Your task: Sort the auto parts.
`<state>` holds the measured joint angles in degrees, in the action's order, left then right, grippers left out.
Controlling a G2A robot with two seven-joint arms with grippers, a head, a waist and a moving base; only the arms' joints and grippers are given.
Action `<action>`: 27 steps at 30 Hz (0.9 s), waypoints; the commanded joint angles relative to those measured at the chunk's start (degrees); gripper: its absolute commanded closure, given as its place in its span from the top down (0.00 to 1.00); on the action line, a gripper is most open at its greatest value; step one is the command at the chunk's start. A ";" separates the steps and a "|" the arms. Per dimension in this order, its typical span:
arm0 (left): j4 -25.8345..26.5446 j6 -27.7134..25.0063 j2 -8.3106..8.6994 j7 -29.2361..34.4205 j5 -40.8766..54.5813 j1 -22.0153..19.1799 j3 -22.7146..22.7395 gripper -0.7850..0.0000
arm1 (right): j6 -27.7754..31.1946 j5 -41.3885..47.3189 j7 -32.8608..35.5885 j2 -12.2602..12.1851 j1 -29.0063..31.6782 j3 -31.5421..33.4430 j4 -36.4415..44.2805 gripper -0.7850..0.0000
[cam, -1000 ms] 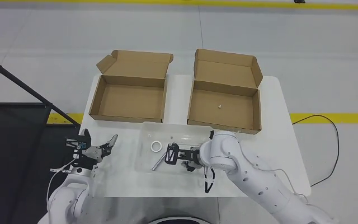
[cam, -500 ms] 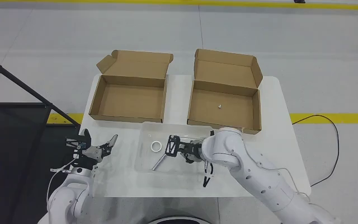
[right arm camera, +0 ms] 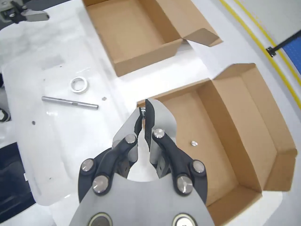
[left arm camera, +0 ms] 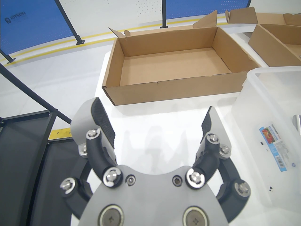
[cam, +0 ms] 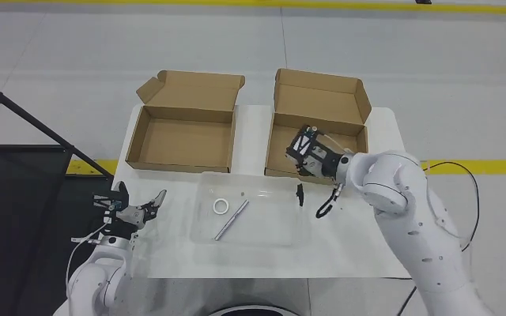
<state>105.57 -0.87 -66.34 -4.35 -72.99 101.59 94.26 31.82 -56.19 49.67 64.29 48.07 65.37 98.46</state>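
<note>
Right claw [right arm camera: 143, 115] is closed on a tiny metal part [right arm camera: 141, 111] at the very tips, above the box [right arm camera: 223, 142]; prob. light, stiff & slippery, better held deeper in the pads; left claw [left arm camera: 154, 116] open, empty.

The right gripper [cam: 304, 150] hovers over the near-left corner of the right cardboard box [cam: 348, 154]. Nearer the robot and to this gripper's left, a white ring [cam: 220, 207] and a metal rod [cam: 231, 220] lie in the clear tray [cam: 269, 229].
</note>
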 commanded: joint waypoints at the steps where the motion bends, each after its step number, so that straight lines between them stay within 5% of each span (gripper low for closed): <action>1: 0.00 0.00 0.00 0.00 0.00 0.00 0.00 1.00 | -4.40 -3.52 4.53 0.03 -0.87 -0.58 -0.77 0.00; 7: 0.00 0.00 0.00 0.00 0.00 0.00 0.00 1.00 | -12.31 -8.04 14.00 1.67 -7.90 -7.21 -14.10 0.00; 20: 0.00 0.00 0.00 0.00 0.00 0.00 0.00 1.00 | -15.45 -6.88 10.41 5.58 -16.84 -15.40 -36.90 0.00; 22: 0.00 0.00 0.00 0.00 0.00 0.00 0.00 1.00 | -15.84 -6.80 9.90 5.89 -17.19 -15.79 -37.75 0.20; 27: 0.00 0.00 0.00 0.00 0.00 0.00 0.00 1.00 | -16.88 -7.65 10.60 6.22 -17.45 -16.19 -37.04 0.32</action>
<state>105.57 -0.87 -66.34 -4.35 -72.99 101.59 94.26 15.17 -63.66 59.98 70.48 30.59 49.18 61.00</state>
